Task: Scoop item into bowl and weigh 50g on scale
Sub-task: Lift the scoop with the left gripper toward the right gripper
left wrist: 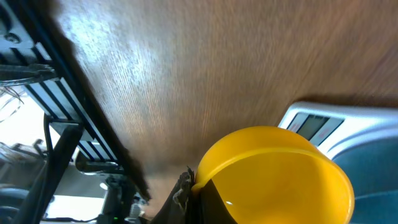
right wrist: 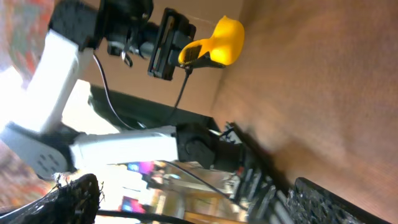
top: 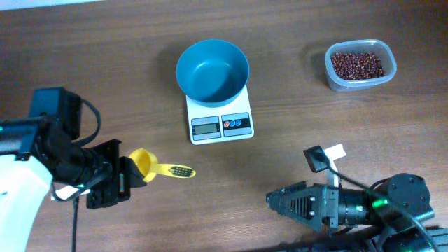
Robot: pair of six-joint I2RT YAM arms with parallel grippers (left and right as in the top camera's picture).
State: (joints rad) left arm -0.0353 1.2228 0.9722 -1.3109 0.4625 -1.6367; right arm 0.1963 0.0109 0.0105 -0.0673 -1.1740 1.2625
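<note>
The teal bowl (top: 212,70) stands on the white scale (top: 219,124) at the back middle of the table and holds nothing. The item, small red-brown beans (top: 357,64), lies in a clear tub (top: 385,75) at the back right. My left gripper (top: 128,175) is shut on a yellow scoop (top: 145,164) at the front left, and the scoop's cup is empty. In the left wrist view the scoop (left wrist: 273,177) fills the bottom, with the scale (left wrist: 323,124) and bowl (left wrist: 376,186) beyond. My right gripper (top: 269,199) is open at the front right, holding nothing.
Bare wooden table top (top: 294,140) lies between the scale, the tub and both arms. A small white and black tag (top: 323,157) is mounted on my right gripper. The right wrist view shows the left gripper (right wrist: 186,56) holding the scoop (right wrist: 225,38) across the table.
</note>
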